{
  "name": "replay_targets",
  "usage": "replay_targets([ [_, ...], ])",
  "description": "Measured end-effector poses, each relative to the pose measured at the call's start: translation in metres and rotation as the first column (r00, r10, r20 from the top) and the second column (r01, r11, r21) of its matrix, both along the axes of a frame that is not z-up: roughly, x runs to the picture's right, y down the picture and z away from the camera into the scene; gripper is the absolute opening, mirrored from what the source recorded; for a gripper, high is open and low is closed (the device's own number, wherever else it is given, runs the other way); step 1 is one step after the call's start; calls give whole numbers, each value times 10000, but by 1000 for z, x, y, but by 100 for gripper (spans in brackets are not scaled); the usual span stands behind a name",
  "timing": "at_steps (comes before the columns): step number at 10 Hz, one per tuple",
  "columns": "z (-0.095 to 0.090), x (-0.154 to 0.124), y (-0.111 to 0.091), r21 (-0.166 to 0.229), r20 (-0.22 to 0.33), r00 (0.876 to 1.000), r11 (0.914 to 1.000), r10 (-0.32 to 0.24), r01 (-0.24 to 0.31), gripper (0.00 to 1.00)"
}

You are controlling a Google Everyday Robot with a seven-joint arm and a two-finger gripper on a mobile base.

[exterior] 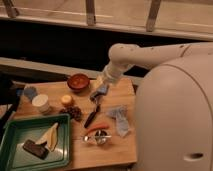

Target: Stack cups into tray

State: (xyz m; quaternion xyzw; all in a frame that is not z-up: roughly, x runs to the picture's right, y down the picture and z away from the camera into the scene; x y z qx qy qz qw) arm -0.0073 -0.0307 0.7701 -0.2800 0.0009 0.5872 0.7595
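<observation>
The blue-grey cup (31, 92) and the slightly larger white cup (41, 103) stand side by side at the left end of the wooden board, just behind the dark green tray (15, 135). The tray sits at the front left and holds a dark brown bar and a pale yellow wedge. My gripper (99, 88) hangs at the end of the white arm over the board's back middle, right of the red-brown bowl (78, 81) and well right of both cups.
A yellow-orange round object (67, 100), a dark clustered item (75, 112), a black-handled utensil (92, 116), a carrot (95, 128), a metal piece (98, 137) and a blue-grey cloth (120, 120) lie on the wooden board (127, 92). My white body fills the right side.
</observation>
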Motion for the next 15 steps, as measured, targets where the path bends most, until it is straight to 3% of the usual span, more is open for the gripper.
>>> replay_targets([
  [3,-7,-66,-29,662,1138,9934,9978,-123,48,70],
  [9,-6,-70,-27,802,1409,9896,9966,-294,182,70],
  [13,14,-135,-28,1180,2372,9667,9906,-957,691,70],
  [15,28,-191,-31,1371,3135,9414,9869,-1244,848,70],
])
